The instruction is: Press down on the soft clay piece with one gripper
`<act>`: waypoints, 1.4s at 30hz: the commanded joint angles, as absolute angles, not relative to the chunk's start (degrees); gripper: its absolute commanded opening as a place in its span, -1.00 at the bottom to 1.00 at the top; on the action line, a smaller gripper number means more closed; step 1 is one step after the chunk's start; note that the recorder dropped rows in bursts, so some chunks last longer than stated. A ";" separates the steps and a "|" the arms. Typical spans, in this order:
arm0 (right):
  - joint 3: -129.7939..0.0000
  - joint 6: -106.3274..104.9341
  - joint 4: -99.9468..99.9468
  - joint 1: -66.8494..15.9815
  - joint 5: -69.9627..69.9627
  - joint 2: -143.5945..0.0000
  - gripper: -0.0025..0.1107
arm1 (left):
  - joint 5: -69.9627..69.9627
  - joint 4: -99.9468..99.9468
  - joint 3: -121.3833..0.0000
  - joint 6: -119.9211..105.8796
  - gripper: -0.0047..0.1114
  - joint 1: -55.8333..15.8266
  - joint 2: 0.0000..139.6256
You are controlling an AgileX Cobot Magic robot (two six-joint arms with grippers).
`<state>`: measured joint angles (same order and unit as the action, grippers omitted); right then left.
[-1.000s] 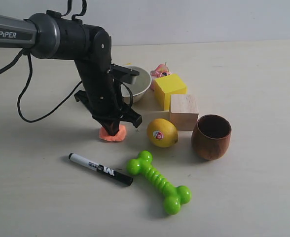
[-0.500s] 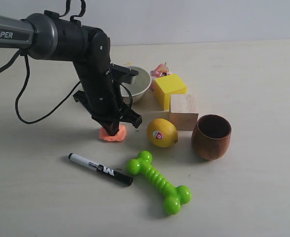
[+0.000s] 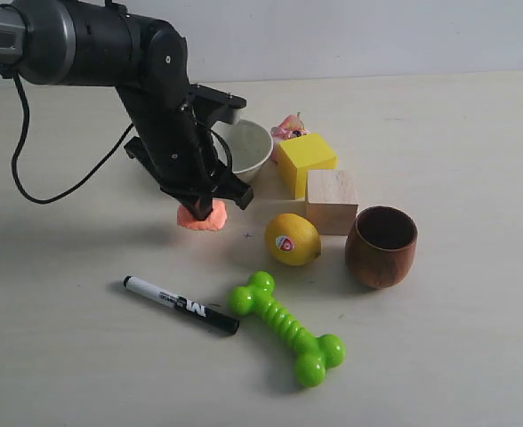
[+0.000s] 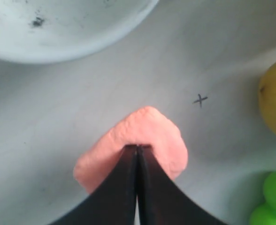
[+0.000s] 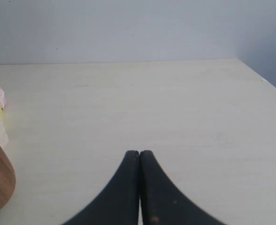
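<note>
The soft clay piece, a small salmon-orange lump, clings to the tips of my left gripper and seems to hang just above the table. The left wrist view shows the black jaws of that gripper pressed together, with their tips sunk into the top of the clay. No clay shows between the jaws. My right gripper is shut with nothing in it, over bare table; it is out of the exterior view.
A yellow lemon lies right of the clay and a white bowl behind it. A black marker and green bone toy lie in front. A yellow block, wooden block and wooden cup stand right.
The left arm has risen and shifted slightly left. The clay has come up with the shut tips from where it lay on the table.
</note>
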<state>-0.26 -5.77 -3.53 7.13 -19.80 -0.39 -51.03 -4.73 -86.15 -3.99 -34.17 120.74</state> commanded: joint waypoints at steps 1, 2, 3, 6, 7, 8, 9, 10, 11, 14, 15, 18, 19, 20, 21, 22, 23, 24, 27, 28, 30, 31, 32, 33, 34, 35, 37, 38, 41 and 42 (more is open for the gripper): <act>0.00 -5.94 -3.42 7.36 -19.42 0.00 -0.96 | -51.06 -4.03 -85.99 -2.30 -0.92 -34.29 120.70; 0.00 -5.94 -3.42 7.36 -19.42 0.00 -0.96 | -51.29 -4.03 -85.99 -2.30 -0.92 -34.29 121.11; 0.00 -5.94 -3.42 7.36 -19.42 0.00 -0.96 | -51.46 -4.03 -85.99 -2.30 -0.92 -34.29 121.43; 0.00 -5.94 -3.42 7.36 -19.42 0.00 -0.96 | -51.89 -4.03 -85.99 -2.30 -0.92 -34.29 122.73; 0.00 -5.94 -3.42 7.36 -19.42 0.00 -0.96 | -51.89 -4.03 -85.99 -2.30 -0.92 -34.29 123.11; 0.00 -5.94 -3.42 7.36 -19.42 0.00 -0.96 | -51.89 -4.03 -85.99 -2.30 -0.92 -34.29 123.53; 0.00 -5.94 -3.42 7.36 -19.42 0.00 -0.96 | -51.89 -4.03 -85.99 -2.30 -0.92 -34.29 123.85; 0.00 -5.94 -3.42 7.36 -19.42 0.00 -0.96 | -52.01 -4.03 -85.99 -2.30 -0.92 -34.29 124.28; 0.00 -5.94 -3.42 7.36 -19.42 0.00 -0.96 | -52.12 -4.03 -85.99 -2.30 -0.92 -34.29 124.39; 0.00 -5.94 -3.42 7.36 -19.42 0.00 -0.96 | -51.84 -3.92 -85.99 -2.30 -0.92 -34.29 124.54; 0.00 -5.94 -3.42 7.36 -19.42 0.00 -0.96 | -51.68 -3.92 -85.99 -2.30 -0.92 -34.29 124.54; 0.00 -5.94 -3.42 7.36 -19.42 0.00 -0.96 | -51.53 -3.92 -85.99 -2.30 -0.92 -34.29 124.54; 0.00 -5.94 -3.42 7.36 -19.42 0.00 -0.96 | -51.53 -3.92 -85.99 -2.30 -0.92 -34.29 124.54; 0.00 -5.94 -3.42 7.36 -19.42 0.00 -0.96 | -51.53 -3.92 -85.99 -2.30 -0.92 -34.29 124.54; 0.00 -5.94 -3.42 7.36 -19.42 0.00 -0.96 | -51.76 -3.92 -85.99 -2.30 -0.92 -34.29 124.54; 0.00 -5.94 -3.42 7.36 -19.42 0.00 -0.96 | -51.88 -3.92 -85.99 -2.30 -0.92 -34.29 124.54; 0.00 -5.94 -3.42 7.36 -19.42 0.00 -0.96 | -51.90 -3.92 -85.99 -2.30 -0.92 -34.29 124.54; 0.00 -5.94 -3.42 7.36 -19.42 0.00 -0.96 | -52.02 -3.92 -85.99 -2.30 -0.92 -34.29 124.54; 0.00 -5.94 -3.42 7.36 -19.42 0.00 -0.96 | -52.36 -3.79 -85.99 -2.41 -0.92 -34.29 124.54; 0.00 -5.94 -3.42 7.36 -19.42 0.00 -0.96 | -52.53 -3.78 -85.99 -2.41 -0.92 -34.29 124.54; 0.00 -5.94 -3.42 7.36 -19.42 0.00 -0.96 | -52.94 -3.59 -85.99 -2.64 -0.89 -34.29 124.54; 0.00 -5.94 -3.42 7.36 -19.42 0.00 -0.96 | -53.19 -3.45 -85.99 -2.64 -0.85 -34.29 124.54; 0.00 -5.94 -3.42 7.36 -19.42 0.00 -0.96 | -53.31 -3.45 -85.99 -2.64 -0.78 -34.29 124.54; 0.00 -5.94 -3.42 7.36 -19.42 0.00 -0.96 | -53.31 -3.45 -85.99 -2.64 -0.70 -34.29 124.54; 0.00 -5.94 -3.42 7.36 -19.42 0.00 -0.96 | -53.31 -3.45 -85.99 -2.64 -0.62 -34.29 124.54; 0.00 -5.94 -3.42 7.36 -19.42 0.00 -0.96 | -53.31 -3.45 -85.99 -2.64 -0.53 -34.29 124.54; 0.00 -5.94 -3.42 7.36 -19.42 0.00 -0.96 | -53.31 -3.45 -85.99 -2.64 -0.38 -34.29 124.54; 0.00 -5.94 -3.42 7.36 -19.42 0.00 -0.96 | -53.31 -3.45 -85.99 -2.64 -0.32 -34.29 124.54; 0.00 -5.94 -3.42 7.36 -19.42 0.00 -0.96 | -53.31 -3.33 -85.99 -2.64 -0.27 -34.29 124.44; 0.00 -5.94 -3.42 7.36 -19.42 0.00 -0.96 | -53.31 -3.33 -85.99 -2.64 -0.27 -34.29 124.43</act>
<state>-0.26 -5.77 -3.53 7.13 -19.80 -0.39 -53.04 -4.58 -86.15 -2.78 -34.30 124.55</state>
